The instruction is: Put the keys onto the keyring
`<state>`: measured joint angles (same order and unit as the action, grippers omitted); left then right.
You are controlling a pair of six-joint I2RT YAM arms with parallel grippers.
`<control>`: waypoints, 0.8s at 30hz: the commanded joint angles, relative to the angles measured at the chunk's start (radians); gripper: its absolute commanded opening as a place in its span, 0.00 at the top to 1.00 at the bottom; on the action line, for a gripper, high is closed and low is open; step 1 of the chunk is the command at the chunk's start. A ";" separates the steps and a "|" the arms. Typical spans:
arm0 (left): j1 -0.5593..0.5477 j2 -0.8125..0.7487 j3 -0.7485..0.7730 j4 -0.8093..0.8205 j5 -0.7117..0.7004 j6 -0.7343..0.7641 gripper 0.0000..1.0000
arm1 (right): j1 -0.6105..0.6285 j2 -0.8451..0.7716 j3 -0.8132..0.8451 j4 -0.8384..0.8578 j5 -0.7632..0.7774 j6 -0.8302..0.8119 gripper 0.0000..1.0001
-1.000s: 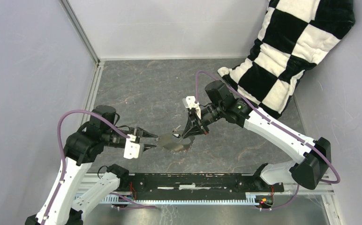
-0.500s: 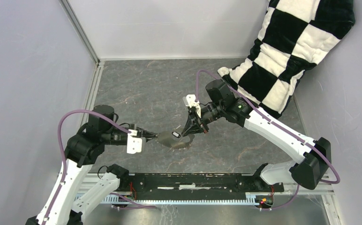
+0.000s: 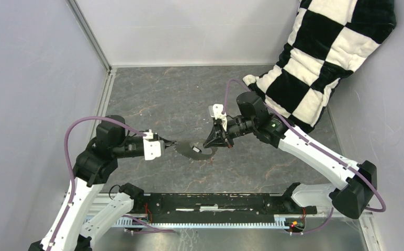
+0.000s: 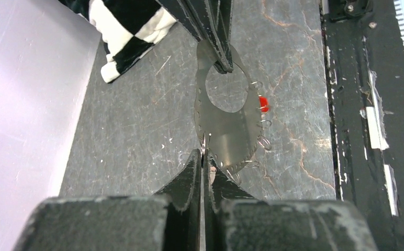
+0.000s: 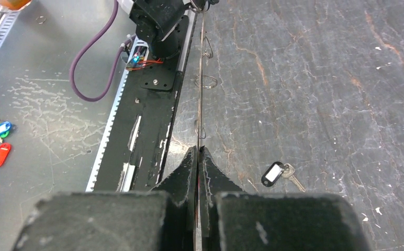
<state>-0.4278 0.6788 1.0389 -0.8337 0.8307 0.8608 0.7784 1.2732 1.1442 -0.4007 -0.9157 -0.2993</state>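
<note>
Two tools pinched shut on one keyring (image 3: 192, 150), frame centre: left tool (image 3: 173, 144) on its left end, right tool (image 3: 213, 147) on its right end, long axis running between them. One black key (image 5: 274, 173) loose on surface (image 5: 346, 78), just right of right tool. One red key (image 4: 263, 103) at keyring fringe.

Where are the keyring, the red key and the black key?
keyring (image 4: 230, 137), left wrist view, on its flat grey plate below the hole.
red key (image 4: 263, 103), left wrist view, on its red head.
black key (image 5: 273, 173), right wrist view, on its pale label.
</note>
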 commanded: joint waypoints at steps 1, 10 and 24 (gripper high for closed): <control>0.001 0.003 -0.008 0.112 -0.051 -0.130 0.98 | 0.003 -0.060 -0.029 0.111 0.019 0.069 1.00; 0.001 -0.059 -0.065 0.233 -0.004 -0.205 0.87 | 0.012 -0.118 -0.097 0.198 0.055 0.131 1.00; 0.001 0.097 -0.018 0.305 -0.192 -0.407 0.98 | 0.077 -0.289 -0.342 0.543 0.140 0.291 0.44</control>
<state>-0.4278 0.6975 0.9691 -0.5472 0.7547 0.4999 0.8295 1.0405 0.8661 -0.0399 -0.8158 -0.0898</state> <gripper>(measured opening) 0.040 0.551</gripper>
